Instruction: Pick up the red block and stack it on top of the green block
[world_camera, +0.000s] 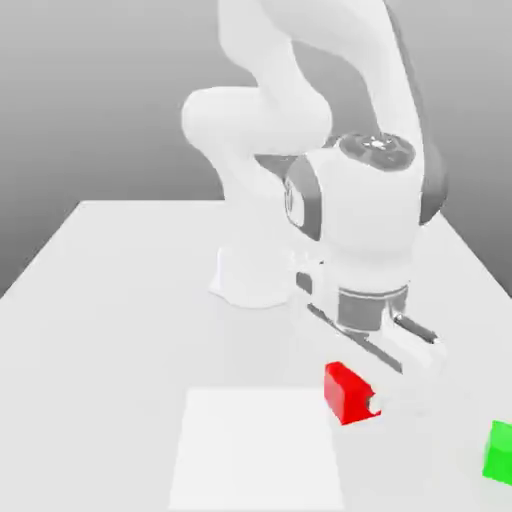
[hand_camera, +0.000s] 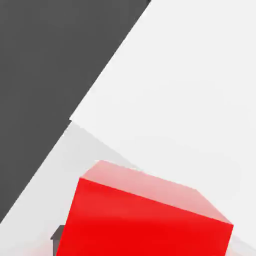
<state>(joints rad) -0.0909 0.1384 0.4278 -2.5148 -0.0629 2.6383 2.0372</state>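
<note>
Your gripper (world_camera: 378, 402) is clamped on the red block (world_camera: 348, 394), with the cube seated between the fingertips and lifted slightly off the table (world_camera: 120, 300); in the hand view the red block (hand_camera: 150, 215) sits right under the camera, so it is well centred in the hold. Treat it as a light, rigid cube: its faces are plain and smooth, so it will likely neither give nor deform, but it may slide if the squeeze is off-centre or if you swing it fast. The flat, opposite side faces are the place to hold it, gripped around the middle of their height, and that appears to be roughly where the fingers sit now. The block looks tilted relative to the table edges, so expect to square it up before setting it down. The green block (world_camera: 499, 452) lies on the table off to the gripper's side, toward the exterior view's right and nearer the camera, clearly apart from the held cube. It is about the same size, so the landing surface is small; a smooth cube on a smooth cube can skid, so lower it level and centred, and let go gently.
</note>
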